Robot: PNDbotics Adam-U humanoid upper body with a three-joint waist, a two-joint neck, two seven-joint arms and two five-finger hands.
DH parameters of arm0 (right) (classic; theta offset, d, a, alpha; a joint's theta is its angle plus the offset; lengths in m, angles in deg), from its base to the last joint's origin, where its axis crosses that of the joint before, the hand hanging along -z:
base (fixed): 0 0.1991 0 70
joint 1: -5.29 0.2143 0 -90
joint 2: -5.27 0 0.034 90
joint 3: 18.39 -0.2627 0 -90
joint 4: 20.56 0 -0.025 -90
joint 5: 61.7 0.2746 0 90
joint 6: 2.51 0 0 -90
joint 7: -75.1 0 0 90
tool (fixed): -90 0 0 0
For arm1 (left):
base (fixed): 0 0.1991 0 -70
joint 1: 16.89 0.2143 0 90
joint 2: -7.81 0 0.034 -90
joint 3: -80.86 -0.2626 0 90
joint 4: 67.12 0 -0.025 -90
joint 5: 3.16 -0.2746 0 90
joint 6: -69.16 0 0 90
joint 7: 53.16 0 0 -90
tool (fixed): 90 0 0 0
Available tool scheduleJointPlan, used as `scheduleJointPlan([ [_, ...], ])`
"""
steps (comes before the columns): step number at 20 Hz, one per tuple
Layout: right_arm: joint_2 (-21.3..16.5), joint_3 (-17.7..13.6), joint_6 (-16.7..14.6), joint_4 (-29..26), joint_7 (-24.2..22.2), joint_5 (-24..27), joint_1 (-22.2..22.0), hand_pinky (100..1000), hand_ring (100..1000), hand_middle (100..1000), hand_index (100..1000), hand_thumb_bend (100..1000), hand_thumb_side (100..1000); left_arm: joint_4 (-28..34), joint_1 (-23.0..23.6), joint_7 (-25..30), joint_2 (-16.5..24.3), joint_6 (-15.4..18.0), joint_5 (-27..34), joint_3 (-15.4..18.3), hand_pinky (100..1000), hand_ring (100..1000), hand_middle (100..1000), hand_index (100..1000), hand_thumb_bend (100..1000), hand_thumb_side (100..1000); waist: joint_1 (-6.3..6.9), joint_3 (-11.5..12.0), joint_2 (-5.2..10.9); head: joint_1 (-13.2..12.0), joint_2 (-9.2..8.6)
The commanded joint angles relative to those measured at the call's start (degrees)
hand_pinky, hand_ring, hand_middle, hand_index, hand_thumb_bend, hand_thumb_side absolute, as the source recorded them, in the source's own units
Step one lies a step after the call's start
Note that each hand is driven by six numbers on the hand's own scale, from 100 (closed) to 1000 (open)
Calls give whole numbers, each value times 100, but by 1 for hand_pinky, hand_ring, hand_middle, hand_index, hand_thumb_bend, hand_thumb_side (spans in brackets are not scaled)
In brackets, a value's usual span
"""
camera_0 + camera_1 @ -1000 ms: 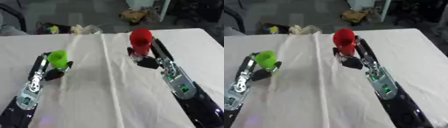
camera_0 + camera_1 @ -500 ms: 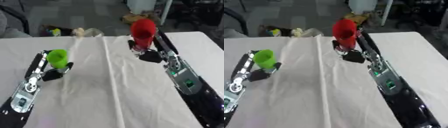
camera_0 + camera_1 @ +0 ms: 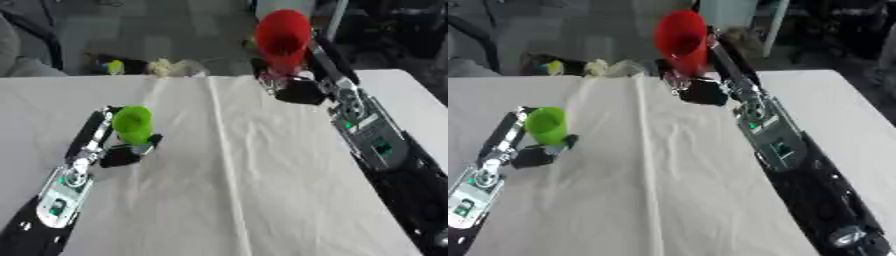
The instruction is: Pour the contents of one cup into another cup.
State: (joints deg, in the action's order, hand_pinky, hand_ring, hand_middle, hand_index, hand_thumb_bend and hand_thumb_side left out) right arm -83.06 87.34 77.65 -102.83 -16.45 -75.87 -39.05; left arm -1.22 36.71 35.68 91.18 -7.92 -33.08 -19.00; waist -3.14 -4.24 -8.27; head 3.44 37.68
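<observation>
A red cup is held up above the far side of the table by my right hand, whose fingers curl round its lower part. A green cup is held upright just above the white cloth at the left, with my left hand curled round it, thumb on its near side. The two cups are well apart, the red one higher and to the right. What lies inside either cup cannot be seen.
The table is covered by a white cloth with a long crease down its middle. Beyond the far edge, on the floor, lie small objects, one yellow-green and one pale. Dark furniture stands at the back right.
My right hand has lifted the red cup higher and farther from me. The picture has also shifted, so the camera moved. The green cup stays in my left hand above the cloth.
</observation>
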Motion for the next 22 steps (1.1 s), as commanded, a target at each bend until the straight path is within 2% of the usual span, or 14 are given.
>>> scheduleJointPlan([
  [1, -24, 14, -42, 71, -116, -136, 236, 947, 840, 440, 617, 100, 277, 44, -122, 79, -37, 33, -65, -57, 590, 371, 205, 506, 235, 281, -4, 17, 111, 1, -11],
  [13, 354, 196, -279, 501, -407, -708, 710, 948, 836, 440, 615, 100, 268, -67, -146, 226, -264, 94, -179, -173, 591, 370, 203, 507, 233, 287, -57, 180, 105, 107, -86],
  [22, 556, 255, -570, 895, -465, -1340, 893, 949, 830, 442, 610, 100, 255, -59, -161, 418, -365, 262, -211, -412, 593, 370, 202, 506, 237, 291, -39, 383, 81, 239, -138],
])
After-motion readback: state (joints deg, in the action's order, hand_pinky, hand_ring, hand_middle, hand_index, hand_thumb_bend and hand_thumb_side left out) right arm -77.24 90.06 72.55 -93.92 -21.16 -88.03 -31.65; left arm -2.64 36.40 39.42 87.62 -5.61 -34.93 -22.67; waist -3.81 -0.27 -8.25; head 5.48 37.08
